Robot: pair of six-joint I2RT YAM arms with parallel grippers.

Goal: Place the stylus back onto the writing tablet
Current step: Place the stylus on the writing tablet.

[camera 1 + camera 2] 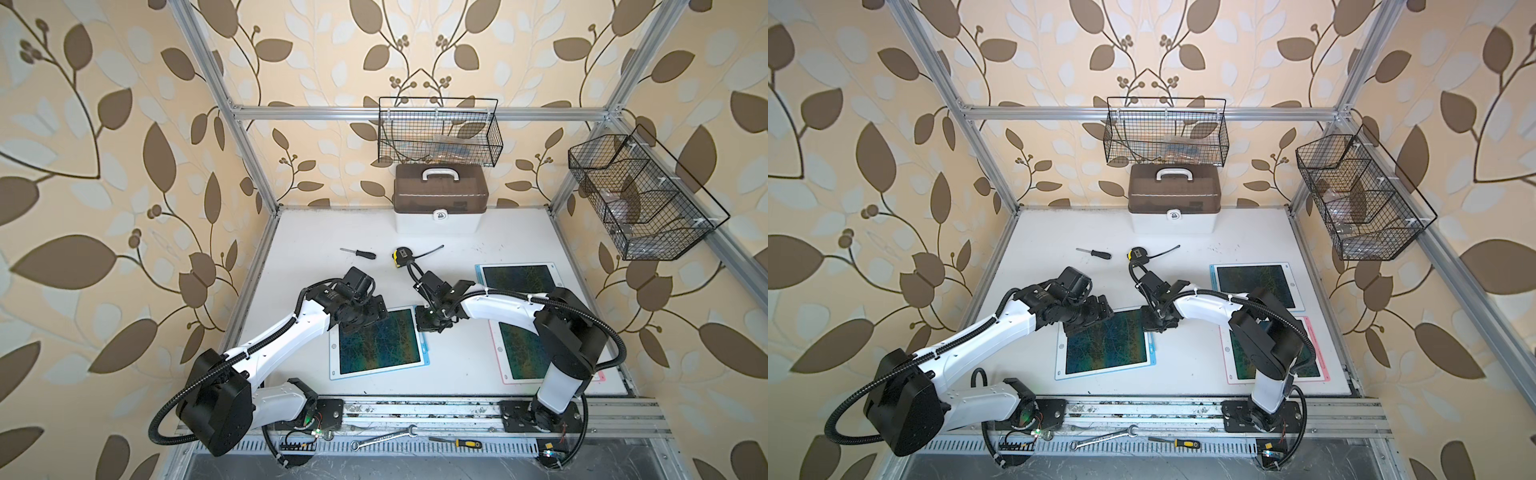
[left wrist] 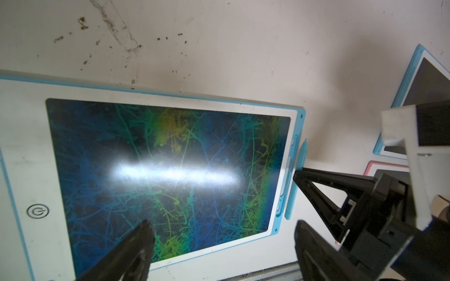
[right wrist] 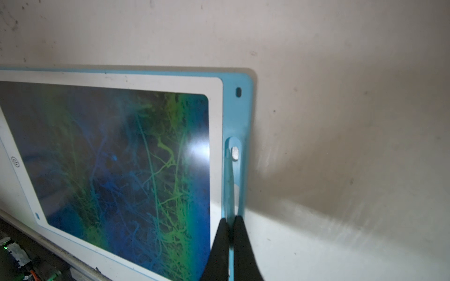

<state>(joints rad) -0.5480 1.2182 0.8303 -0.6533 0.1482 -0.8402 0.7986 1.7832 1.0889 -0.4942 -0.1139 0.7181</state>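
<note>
Both top views looked steeply down from high at the front, covering the whole table (image 1: 316, 232). Each wrist camera hung close over the blue tablet (image 2: 22, 146), and both shared its edge with the stylus (image 2: 302, 153).

Blue-framed tablet (image 2: 97, 146), green-blue scribbles; light-blue stylus (image 2: 302, 154)

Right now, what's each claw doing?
Left claw: open, holding nothing.
Right claw: shut on the blue stylus.
</note>
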